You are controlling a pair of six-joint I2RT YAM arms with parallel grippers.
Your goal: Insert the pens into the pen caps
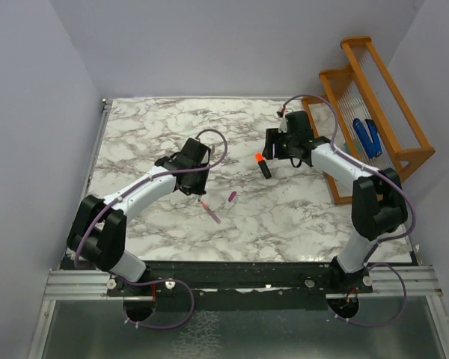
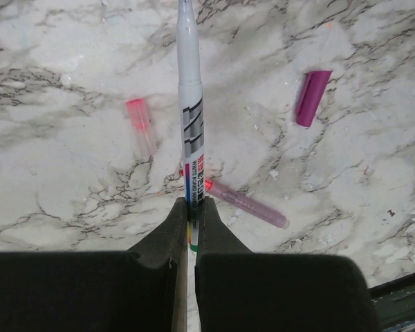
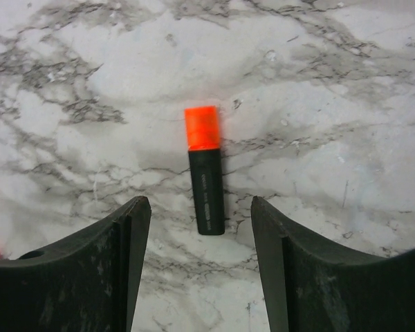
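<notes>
My left gripper is shut on the slim whitish-grey pen, which points straight ahead of the fingers above the marble table. The slim pink pen lies on the table just under the fingertips, and also shows in the top view. The magenta cap lies ahead to the right, loose. A small clear piece with a pink end lies to the left. My right gripper is open above the stubby black marker with an orange end, lying between the fingers.
An orange wooden rack stands at the table's right edge, with blue chunky objects in it. The left arm and right arm reach toward the table's middle. Walls enclose the table on three sides.
</notes>
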